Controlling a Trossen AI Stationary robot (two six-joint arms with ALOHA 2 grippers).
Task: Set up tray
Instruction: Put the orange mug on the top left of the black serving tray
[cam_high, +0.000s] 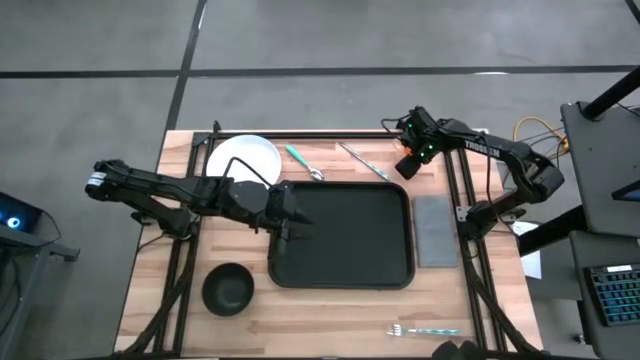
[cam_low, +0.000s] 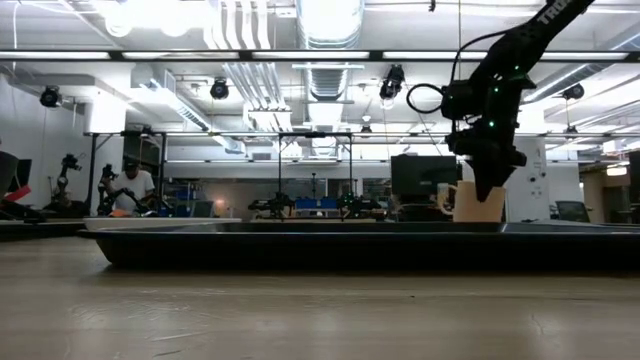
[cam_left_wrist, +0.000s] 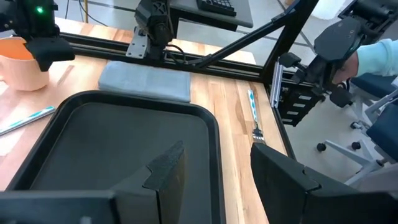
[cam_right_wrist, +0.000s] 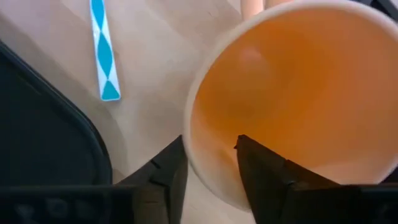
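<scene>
The black tray lies flat in the middle of the table, also in the left wrist view and the low view. My left gripper hovers open over the tray's left part and touches nothing. An orange cup is near the table's far right corner, beyond the tray. My right gripper is closing on it from above. The tray hides the cup's base in the low view. My right gripper does not hold the orange cup yet; its fingers are closing on the rim, one finger inside the cup and one outside. The fingers come from above, pointing down. The cup is upright; it stands on the table.
A white plate, a teal-handled spoon and a knife lie along the far edge. A black bowl sits near left, a grey napkin right of the tray, a fork near right. A person's sleeve shows beyond the table.
</scene>
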